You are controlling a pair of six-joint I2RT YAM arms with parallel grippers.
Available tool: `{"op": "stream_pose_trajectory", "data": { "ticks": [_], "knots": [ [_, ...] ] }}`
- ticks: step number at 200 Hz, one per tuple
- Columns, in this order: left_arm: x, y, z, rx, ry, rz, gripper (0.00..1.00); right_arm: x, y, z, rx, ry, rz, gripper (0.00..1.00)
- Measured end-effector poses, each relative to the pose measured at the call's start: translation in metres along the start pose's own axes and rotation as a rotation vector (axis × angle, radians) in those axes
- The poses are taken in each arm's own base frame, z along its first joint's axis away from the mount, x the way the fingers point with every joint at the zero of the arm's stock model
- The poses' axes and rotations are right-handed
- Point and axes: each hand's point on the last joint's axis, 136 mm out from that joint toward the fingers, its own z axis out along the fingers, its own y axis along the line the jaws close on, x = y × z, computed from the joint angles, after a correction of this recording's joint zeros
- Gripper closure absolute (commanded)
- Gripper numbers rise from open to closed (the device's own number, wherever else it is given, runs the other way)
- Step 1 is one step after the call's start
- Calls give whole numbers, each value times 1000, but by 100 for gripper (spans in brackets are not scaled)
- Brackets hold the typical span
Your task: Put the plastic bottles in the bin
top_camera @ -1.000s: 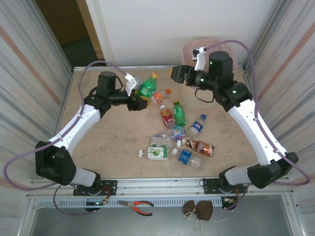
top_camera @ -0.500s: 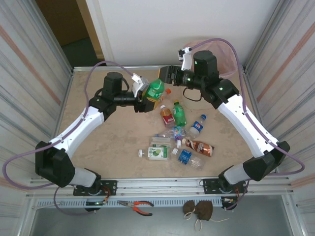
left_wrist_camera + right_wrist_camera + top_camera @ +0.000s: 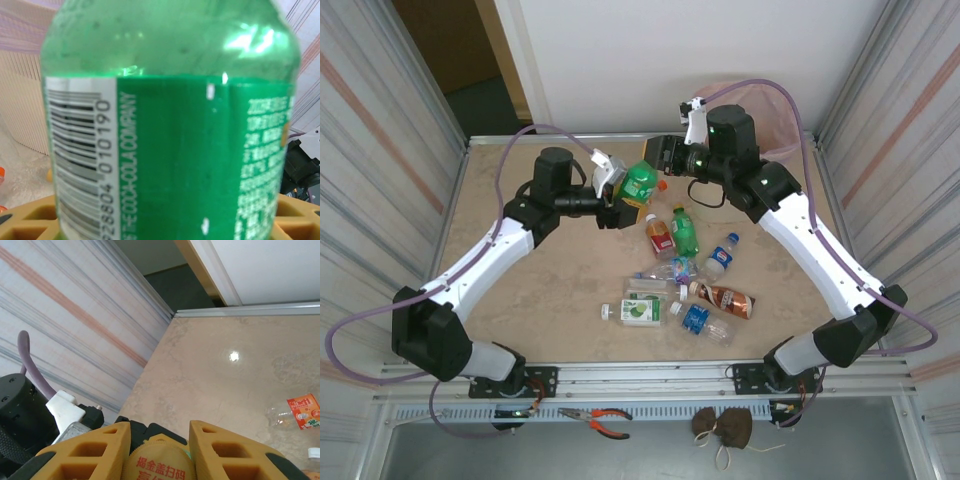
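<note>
Bin (image 3: 778,102) stands at the far-right corner, on the table (image 3: 520,290) top, pink liner showing, partly hidden behind the R arm.

Both arms reach over the far-centre of the table, grippers facing each other, close together. Left gripper (image 3: 623,194) is clamped on a green bottle (image 3: 638,182), held up off the table. In the left wrist view the bottle's green label + barcode sit between the yellow fingers (image 3: 25,220). Right gripper (image 3: 660,156) is at the bottle's top end. In the right wrist view its fingers sit narrowly either side of the yellow cap (image 3: 160,465); can't tell if they pinch it.

Other plastic bottles (image 3: 685,275) lie in a loose cluster mid-table, right of centre, nearer than the held one:
- red-label bottle (image 3: 660,237) + small green one (image 3: 685,232) side by side
- blue-label bottle (image 3: 722,256) to their right
- brown bottle (image 3: 725,298) and flat green-label bottle (image 3: 640,311) nearer again
- clear bottle w/ orange label (image 3: 300,412) lying flat close by the grippers

Red-handled pliers (image 3: 602,419) lie on the near rail, well apart from the bottles.
</note>
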Motion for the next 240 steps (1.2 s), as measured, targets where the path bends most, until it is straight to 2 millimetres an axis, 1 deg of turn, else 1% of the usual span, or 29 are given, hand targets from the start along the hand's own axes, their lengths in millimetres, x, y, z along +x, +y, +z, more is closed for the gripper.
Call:
{"op": "stream_pose_trajectory", "data": {
  "ticks": [42, 75, 97, 118, 146, 171, 208, 225, 240],
  "knots": [
    [1, 0, 2, -5, -8, -12, 30, -1, -2, -1, 18, -7, -7, 78],
    [-2, -1, -1, -25, -21, -12, 25, -2, -10, -7, 59, -13, -32, 77],
    [-10, -6, -8, -39, -47, 11, 25, -11, -23, -16, 101, -29, -44, 77],
    [-15, -14, -17, -45, -67, 25, 24, -35, -39, -31, 160, -85, -71, 77],
    [-20, -20, -24, -49, -86, 36, 24, -76, -59, -62, 269, -203, -149, 79],
    [-19, -21, -26, -58, -89, 37, 24, -111, -78, -91, 383, -300, -229, 79],
    [-14, -23, -28, -61, -84, 29, 24, -150, -118, -129, 548, -390, -282, 79],
    [-13, -24, -28, -61, -84, 29, 24, -166, -136, -139, 610, -415, -294, 79],
    [-14, -24, -29, -62, -86, 31, 24, -174, -154, -141, 657, -414, -299, 79]
  ]
}}
